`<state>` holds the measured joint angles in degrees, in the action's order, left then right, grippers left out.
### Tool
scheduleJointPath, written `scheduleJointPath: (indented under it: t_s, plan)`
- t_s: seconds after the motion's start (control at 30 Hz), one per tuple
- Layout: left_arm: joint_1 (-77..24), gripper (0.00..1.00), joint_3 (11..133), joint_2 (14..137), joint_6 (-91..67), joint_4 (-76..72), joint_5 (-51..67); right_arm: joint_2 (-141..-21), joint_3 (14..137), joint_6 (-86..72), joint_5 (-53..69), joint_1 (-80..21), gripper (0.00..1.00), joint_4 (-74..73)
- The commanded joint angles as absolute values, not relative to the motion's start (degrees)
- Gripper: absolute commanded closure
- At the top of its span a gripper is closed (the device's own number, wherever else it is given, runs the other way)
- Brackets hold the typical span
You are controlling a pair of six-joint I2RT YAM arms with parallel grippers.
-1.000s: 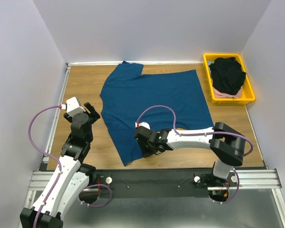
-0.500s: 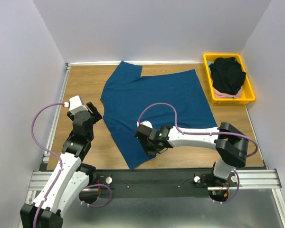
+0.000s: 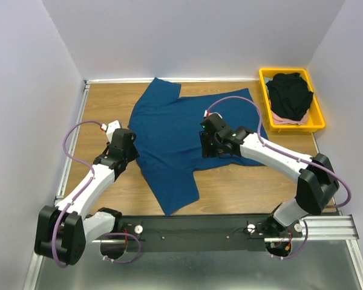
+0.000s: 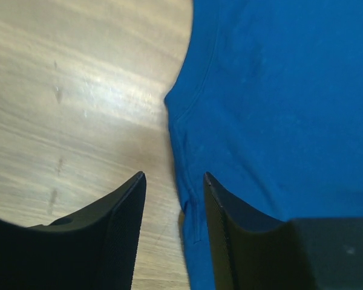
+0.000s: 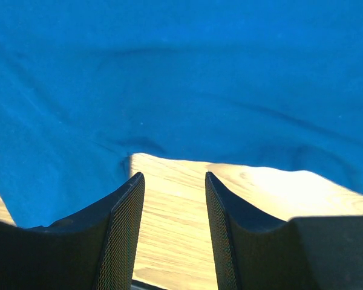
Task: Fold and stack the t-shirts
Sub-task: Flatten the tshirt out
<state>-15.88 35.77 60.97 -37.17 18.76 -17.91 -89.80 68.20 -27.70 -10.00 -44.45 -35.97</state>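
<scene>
A dark blue t-shirt [image 3: 181, 127] lies spread on the wooden table [image 3: 103, 103], one narrow part reaching toward the near edge. My left gripper [image 3: 130, 151] is at the shirt's left edge. In the left wrist view its jaws [image 4: 172, 176] stand open astride the hem of the blue t-shirt [image 4: 278, 109], with a gap on both sides. My right gripper [image 3: 209, 150] hangs over the shirt's near edge. It [image 5: 172, 175] is open with bare wood between its fingers, and the blue cloth [image 5: 181, 72] begins just ahead of the tips. A black t-shirt [image 3: 290, 93] lies on a pale pink one [image 3: 281, 121].
A yellow tray [image 3: 319, 124] at the back right holds the black and pink shirts. Grey walls close in the table on the left, back and right. A metal rail [image 3: 199, 226] with the arm bases runs along the near edge.
My right gripper left the shirt's near-left part and moved up and right to its near edge. My left arm reached right to the shirt's left edge, its jaws narrowing.
</scene>
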Motion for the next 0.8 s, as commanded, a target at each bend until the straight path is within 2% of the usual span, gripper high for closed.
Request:
scheduleJointPath:
  t_s: [0.0, 0.27, 0.63, 0.77]
  plan:
    - [-16.08, 0.52, 35.59, 65.56, -41.83, 20.04, -17.23, -87.19, 64.96, -23.47, -10.29, -42.29, 0.48, -34.11]
    - [-16.52, 0.56, 38.23, 74.26, -42.98, 19.86, -16.88, -84.20, 58.45, -22.24, -7.12, -39.64, 0.48, -28.92]
    - [-17.40, 0.57, 41.22, 72.33, -43.94, 21.45, -19.16, -83.06, 56.60, -22.06, -5.98, -37.27, 0.48, -27.34]
    - [-17.40, 0.59, 40.61, 75.40, -43.68, 21.45, -18.38, -83.14, 56.16, -21.10, -6.24, -36.48, 0.48, -27.25]
